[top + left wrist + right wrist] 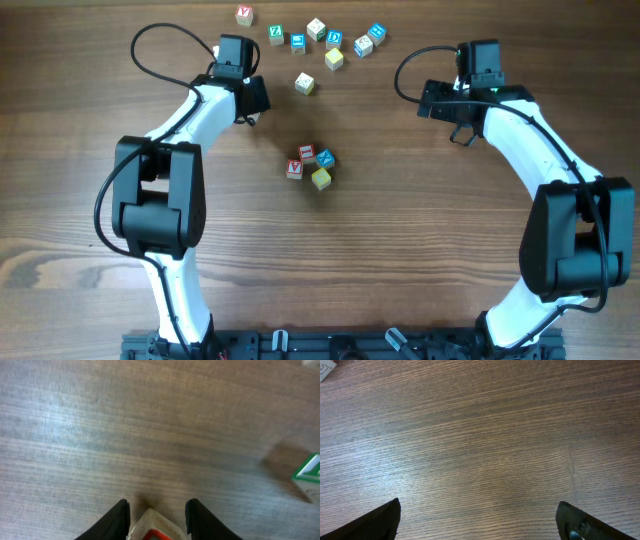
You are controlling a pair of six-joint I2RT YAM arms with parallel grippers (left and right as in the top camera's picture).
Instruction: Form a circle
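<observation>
Wooden table point(400, 260) with two arms. Right end effector point(477, 505): jaws spread wide, empty, above bare wood. Left end effector point(158, 502): jaws partly parted around a red-lettered cube point(156, 532); whether they clamp it cannot be told. The circle point(310, 165) lies mid-table, well apart from both, nearer the left one.

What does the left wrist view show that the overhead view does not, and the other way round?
Only the left wrist view shows a red-marked cube between the left fingers. Only the overhead view shows the left arm, the right arm, the cluster of four cubes mid-table and the loose cubes farther back. Both show the wooden table.
</observation>
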